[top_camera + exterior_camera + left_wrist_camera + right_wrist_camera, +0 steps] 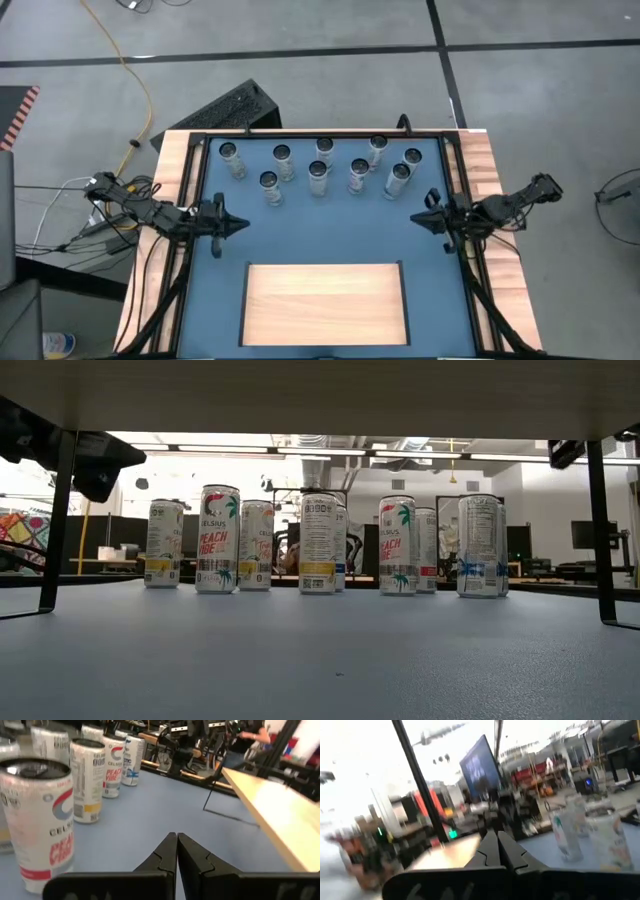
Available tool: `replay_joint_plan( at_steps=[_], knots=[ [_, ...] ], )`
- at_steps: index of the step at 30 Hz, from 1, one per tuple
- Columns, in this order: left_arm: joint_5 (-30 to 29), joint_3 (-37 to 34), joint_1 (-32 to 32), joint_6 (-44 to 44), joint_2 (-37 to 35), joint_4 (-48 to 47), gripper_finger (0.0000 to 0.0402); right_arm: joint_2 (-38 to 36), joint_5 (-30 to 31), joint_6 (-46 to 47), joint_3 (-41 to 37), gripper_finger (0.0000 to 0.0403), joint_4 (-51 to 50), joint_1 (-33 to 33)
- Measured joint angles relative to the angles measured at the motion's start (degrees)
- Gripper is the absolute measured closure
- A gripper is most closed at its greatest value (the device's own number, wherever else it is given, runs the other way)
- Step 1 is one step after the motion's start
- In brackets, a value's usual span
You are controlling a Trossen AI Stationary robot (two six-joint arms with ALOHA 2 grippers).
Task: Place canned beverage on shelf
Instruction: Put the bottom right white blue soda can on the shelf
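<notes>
Item: shelf (325, 303) — flat rectangular panel of pale light-brown wood grain, wider than deep, raised on thin black metal legs (598, 530) above the blue counter (330, 230). It sits at the near middle of the counter, its top bare. In the low view its underside spans the upper edge of the picture, with a leg at each side.

Item: canned beverages (318, 180) — slim white cans with coloured print, nine counted from above, all upright. They stand in a loose double row along the far part of the counter, well apart from the shelf. Several read "Peach Vibe" (218, 540).

Item: left claw (236, 225) — dark, two fingers pressed together, empty, over the left side of the counter, between the can row and the shelf's left corner. The nearest can (37, 820) stands just beside it in the left wrist view.

Item: right claw (415, 220) — dark, fingers pressed together, empty, over the right side of the counter, mirror to the left.

Edges and room: narrow pale wooden side strips (168, 190) and black rails (192, 180) border the counter left and right. A broad open band of blue surface lies between the two claw tips and between the cans and the shelf's far edge.
</notes>
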Motion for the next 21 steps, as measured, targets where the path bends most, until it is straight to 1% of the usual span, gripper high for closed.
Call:
replay_joint_plan(
  at_steps=[4,7,9,13,15,17,21],
  knots=[
    [-0.38,0.05,0.00,-6.18,-0.01,0.48,0.0402,0.02,2.12,-2.97,0.00,0.0403,3.61,0.00],
    [-0.78,0.07,0.00,-7.25,0.00,0.83,0.0402,0.00,2.76,-2.99,0.00,0.0403,4.74,0.00],
    [-3.02,0.07,-0.02,-7.98,0.00,2.01,0.0402,0.00,2.76,-0.13,0.00,0.0403,5.06,0.00],
    [-9.25,0.11,0.00,-8.76,-0.02,4.56,0.0402,0.00,2.76,7.77,0.02,0.0403,5.16,0.00],
    [-11.85,0.11,0.00,-8.11,-0.02,4.53,0.0402,0.02,2.76,9.78,0.02,0.0403,4.83,0.00],
    [-13.98,0.11,0.00,-6.51,-0.02,4.46,0.0402,0.02,2.80,10.19,0.02,0.0403,4.24,0.00],
    [-17.96,0.11,0.00,-2.21,-0.02,5.13,0.0402,0.02,2.98,6.53,0.02,0.0403,4.41,0.00]
  ],
)
